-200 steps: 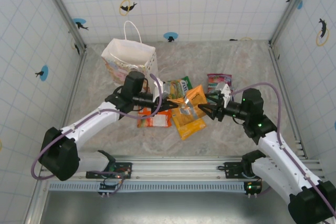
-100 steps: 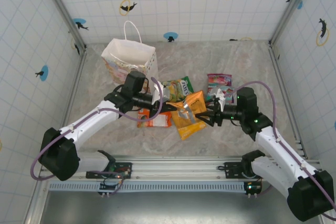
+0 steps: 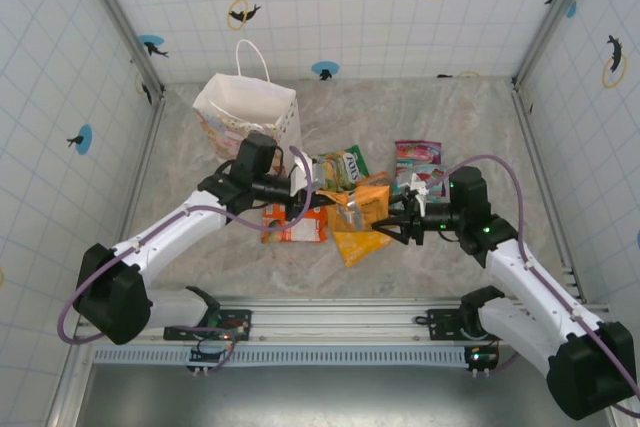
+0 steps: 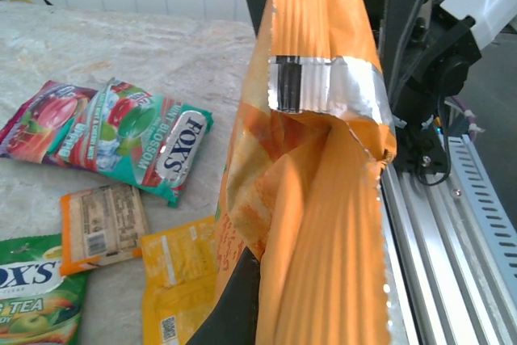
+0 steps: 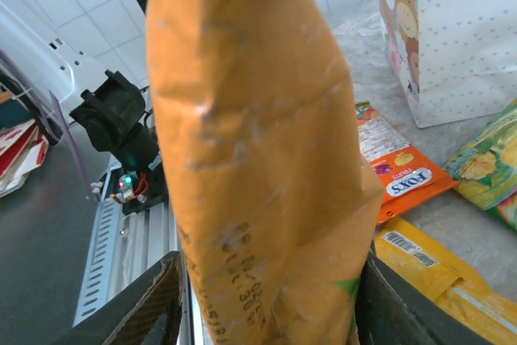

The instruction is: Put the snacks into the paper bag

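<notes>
While left fingers (image 4: 234,306) pinch one orange packet (image 4: 323,199), right fingers (image 5: 152,306) spread wide around it.

orange packet (image 4: 323,199): glossy crinkled foil | paper bag (image 5: 460,46): matt paper | table (image 3: 430,107): smooth

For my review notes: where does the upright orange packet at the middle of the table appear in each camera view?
Top external: the orange packet is at centre, raised over the other snacks.
Left wrist: upright, centre to right, with a silver band near its top.
Right wrist: upright, centre-left, plain side facing the camera.
Shared landmark: the yellow packet lying flat beside it, bottom left in the left wrist and bottom right in the right wrist.
</notes>
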`<action>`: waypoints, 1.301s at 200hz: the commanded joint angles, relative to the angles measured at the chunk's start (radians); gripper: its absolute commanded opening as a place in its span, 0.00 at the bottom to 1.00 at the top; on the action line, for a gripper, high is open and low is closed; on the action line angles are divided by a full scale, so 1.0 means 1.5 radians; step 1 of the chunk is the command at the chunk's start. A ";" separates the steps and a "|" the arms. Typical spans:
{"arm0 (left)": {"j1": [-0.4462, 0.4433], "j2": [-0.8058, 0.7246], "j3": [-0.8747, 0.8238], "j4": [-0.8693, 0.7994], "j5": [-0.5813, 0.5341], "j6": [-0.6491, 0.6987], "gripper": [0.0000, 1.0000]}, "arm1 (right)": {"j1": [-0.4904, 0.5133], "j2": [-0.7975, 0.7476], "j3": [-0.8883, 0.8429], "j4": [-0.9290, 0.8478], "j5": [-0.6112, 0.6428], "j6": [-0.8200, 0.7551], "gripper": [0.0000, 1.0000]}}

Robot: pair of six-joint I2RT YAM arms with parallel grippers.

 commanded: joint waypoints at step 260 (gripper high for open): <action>-0.003 -0.002 0.005 0.090 -0.132 -0.165 0.54 | 0.032 -0.078 -0.054 0.142 0.173 0.068 0.04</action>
